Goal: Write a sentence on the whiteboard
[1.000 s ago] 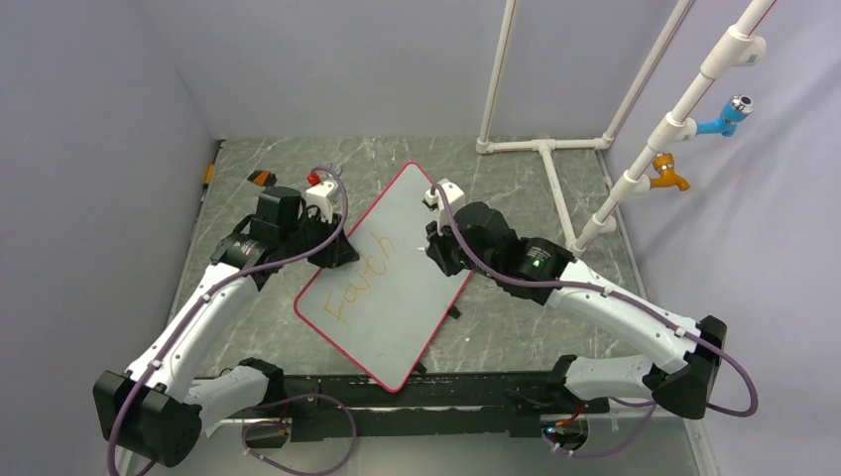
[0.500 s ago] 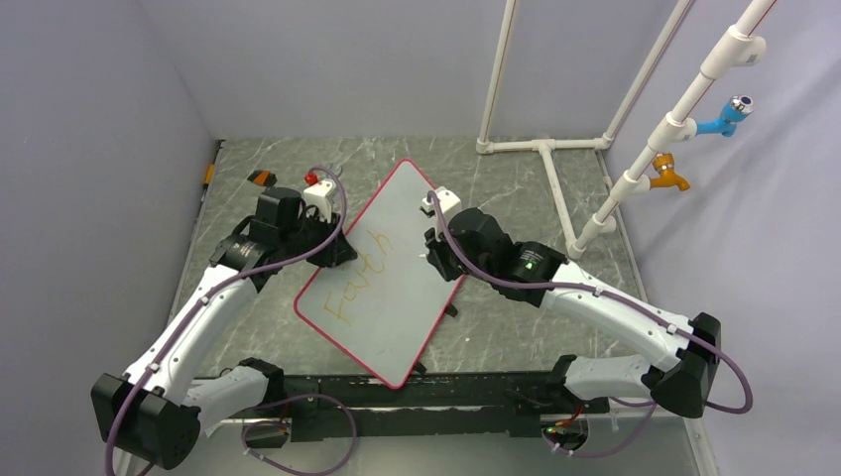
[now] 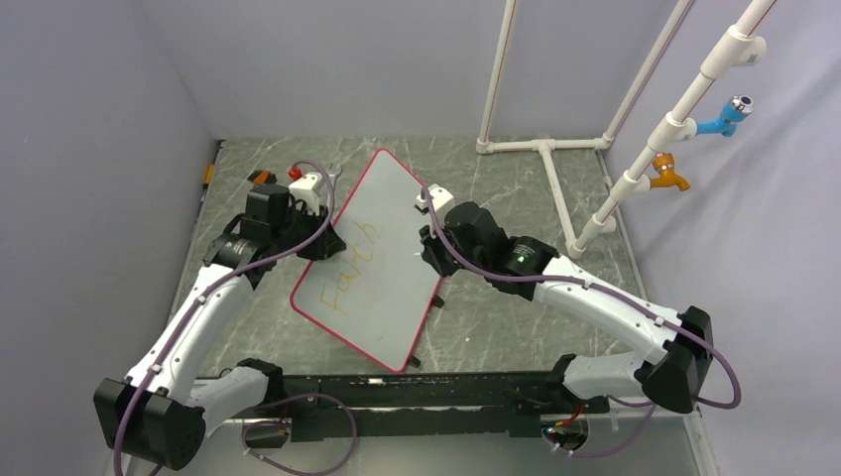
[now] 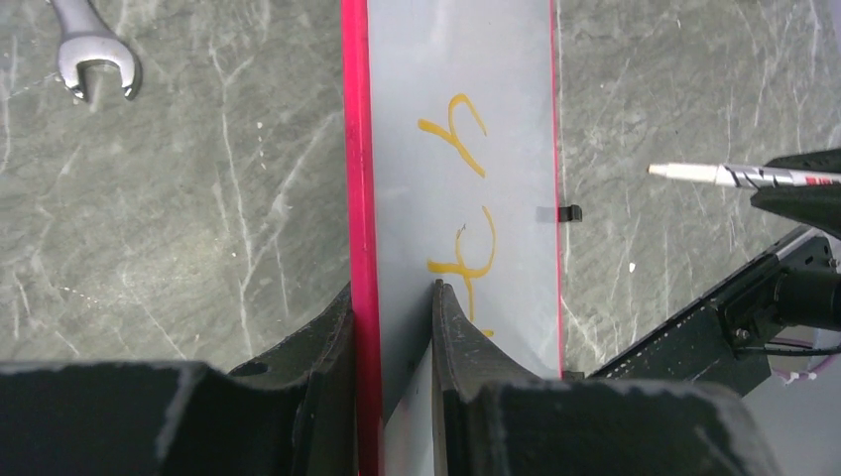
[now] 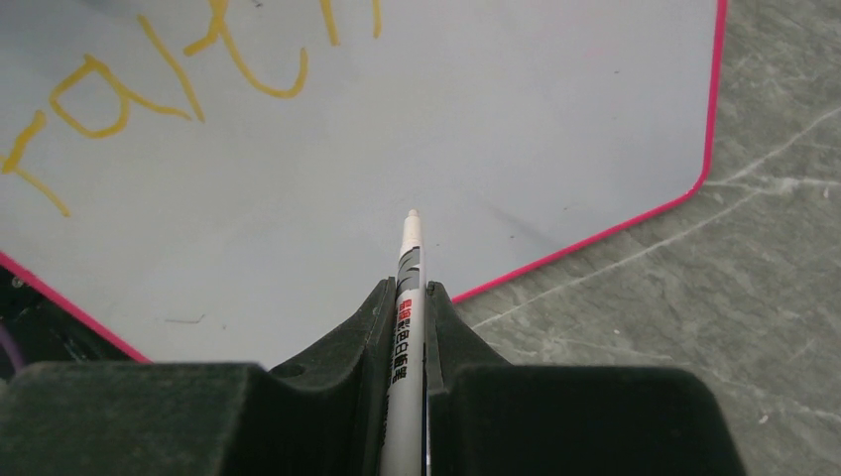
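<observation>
The whiteboard, white with a red rim, is held slanted above the middle of the table. My left gripper is shut on its left rim, one finger on each face. Yellow letters of the sentence read "Faith"; its last letters sit just past my left fingertips. My right gripper is shut on a white marker. The marker's tip points at the blank part of the whiteboard, below the letters. In the left wrist view the marker stands off from the board's face.
A silver wrench lies on the grey marbled table left of the board. An orange-and-black object sits at the back left. A white pipe frame with blue and orange fittings stands at the back right.
The left arm has swung the whiteboard to the left and turned it steeper. The right gripper with the marker has moved only slightly, staying over the board's right part.
</observation>
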